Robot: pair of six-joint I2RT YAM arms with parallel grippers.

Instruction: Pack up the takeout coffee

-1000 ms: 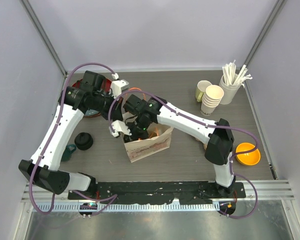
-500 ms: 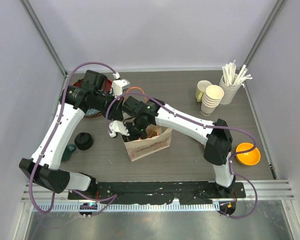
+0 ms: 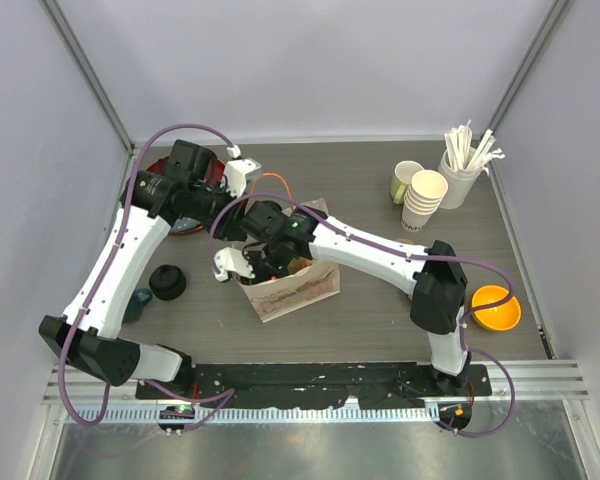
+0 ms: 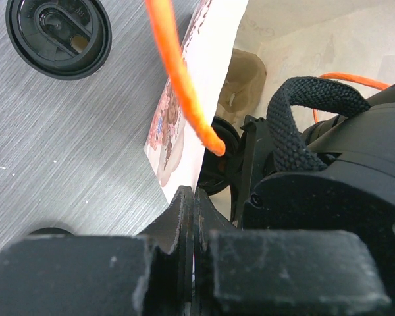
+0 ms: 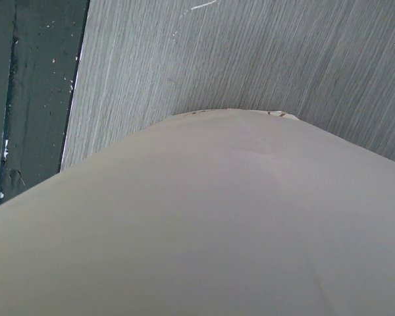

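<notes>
Paper bag [image 3: 295, 285]: white, reddish print; cord handle [image 4: 181, 85] orange. Cup lid [image 3: 167, 282] black. Bowl [image 3: 495, 308] orange. Mug [image 3: 407, 180] yellow-green. Table [image 3: 360, 330] grey, wood-grain.

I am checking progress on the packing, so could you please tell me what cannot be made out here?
- Right wrist view: a cream paper surface fills the lower part of the frame, hiding the right fingers and anything held.
- Top view: the right arm covers the mouth of the paper bag, hiding its contents.
- Left wrist view: the left fingers are shut, but their own bulk hides whether they pinch the bag.
</notes>
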